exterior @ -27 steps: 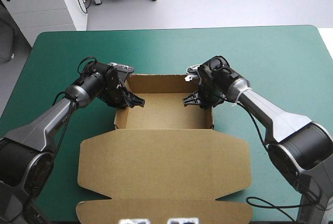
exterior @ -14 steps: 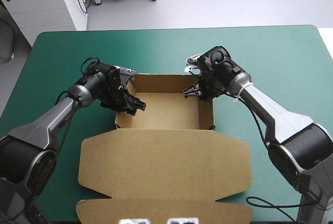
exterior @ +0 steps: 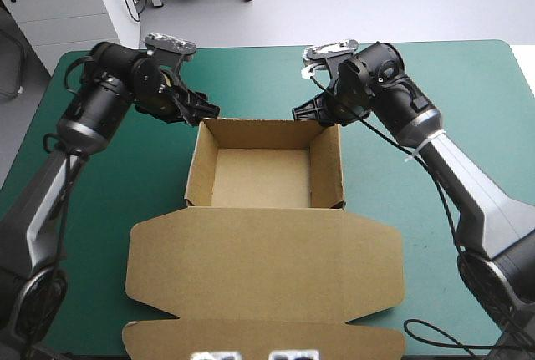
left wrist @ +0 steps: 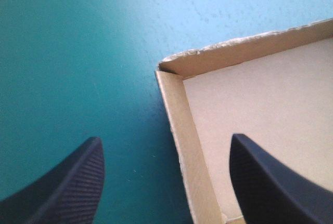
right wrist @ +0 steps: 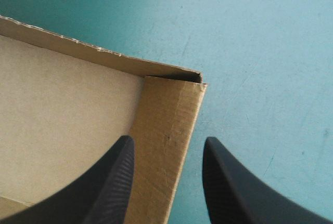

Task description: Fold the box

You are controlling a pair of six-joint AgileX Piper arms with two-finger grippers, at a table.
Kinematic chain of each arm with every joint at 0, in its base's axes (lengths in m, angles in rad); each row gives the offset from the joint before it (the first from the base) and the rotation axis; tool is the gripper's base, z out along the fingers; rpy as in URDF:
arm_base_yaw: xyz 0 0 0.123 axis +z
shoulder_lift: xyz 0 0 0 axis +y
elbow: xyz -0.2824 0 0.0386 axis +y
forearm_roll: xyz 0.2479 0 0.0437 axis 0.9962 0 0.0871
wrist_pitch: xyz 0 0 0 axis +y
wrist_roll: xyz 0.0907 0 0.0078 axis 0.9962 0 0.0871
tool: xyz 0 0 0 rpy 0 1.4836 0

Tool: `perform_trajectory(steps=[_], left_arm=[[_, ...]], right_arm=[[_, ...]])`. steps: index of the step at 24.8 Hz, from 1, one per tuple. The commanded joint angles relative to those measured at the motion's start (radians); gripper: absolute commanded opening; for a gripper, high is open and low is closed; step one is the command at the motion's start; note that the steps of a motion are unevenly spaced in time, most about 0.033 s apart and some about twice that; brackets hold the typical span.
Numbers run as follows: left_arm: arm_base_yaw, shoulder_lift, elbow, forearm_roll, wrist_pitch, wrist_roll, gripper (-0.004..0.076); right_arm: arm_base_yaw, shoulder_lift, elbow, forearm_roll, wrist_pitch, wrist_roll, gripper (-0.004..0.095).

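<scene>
At mid-table on the teal-green cover (exterior: 435,93) I see the box (exterior: 259,178) as an open tray, its lid (exterior: 263,260) flat toward the near edge. The left gripper (exterior: 196,114) hovers at the far-left corner, fingers wide apart (the left wall shows between them). The right gripper (exterior: 309,115) is at the far-right corner, fingers parted astride the right wall.

Left gripper (exterior: 199,112) and right gripper (exterior: 308,114) aloft, fingers (left wrist: 270,182) of both apart.
</scene>
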Motion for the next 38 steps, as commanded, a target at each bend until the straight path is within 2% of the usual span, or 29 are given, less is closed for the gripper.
perform_trajectory(steps=[1, 4, 9, 15, 19, 24, 28, 32, 34, 38], left_arm=[[-0.008, -0.140, -0.036, 0.037, 0.046, 0.001, 0.0418], [-0.008, -0.231, -0.034, 0.040, 0.046, 0.001, 0.0295], [-0.008, -0.359, 0.025, 0.030, 0.046, 0.043, 0.0002], [-0.008, -0.549, 0.285, 0.030, 0.025, 0.062, -0.0008], [-0.008, -0.736, 0.576, 0.013, -0.116, 0.056, -0.0008], [-0.008, -0.900, 0.812, -0.019, -0.180, 0.062, -0.0008], [-0.008, -1.071, 1.023, -0.015, -0.204, 0.067, -0.0008], [-0.008, -1.174, 1.137, -0.020, -0.202, 0.067, -0.0008], [-0.008, -1.220, 1.187, -0.020, -0.204, 0.067, -0.0008], [-0.008, -1.286, 1.257, -0.020, -0.204, 0.067, -0.0008]], right_arm=[[-0.007, -0.079, -0.031, -0.029, 0.001, -0.007, 0.0400], [-0.026, -0.084, -0.031, -0.007, 0.001, 0.010, 0.0400], [-0.076, -0.084, -0.020, 0.050, 0.001, 0.010, 0.0400], [-0.103, -0.080, -0.020, 0.112, 0.001, 0.010, 0.0400], [-0.103, -0.052, -0.020, 0.109, 0.001, 0.003, 0.0400], [-0.103, 0.009, -0.007, 0.153, 0.001, 0.003, 0.0400], [-0.104, 0.035, 0.115, 0.107, 0.001, 0.003, 0.0400], [-0.104, 0.035, 0.221, 0.171, -0.024, -0.037, 0.0394], [-0.104, 0.041, 0.247, 0.200, -0.044, -0.043, 0.0353], [-0.104, 0.062, 0.247, 0.204, -0.044, -0.053, 0.0189]])
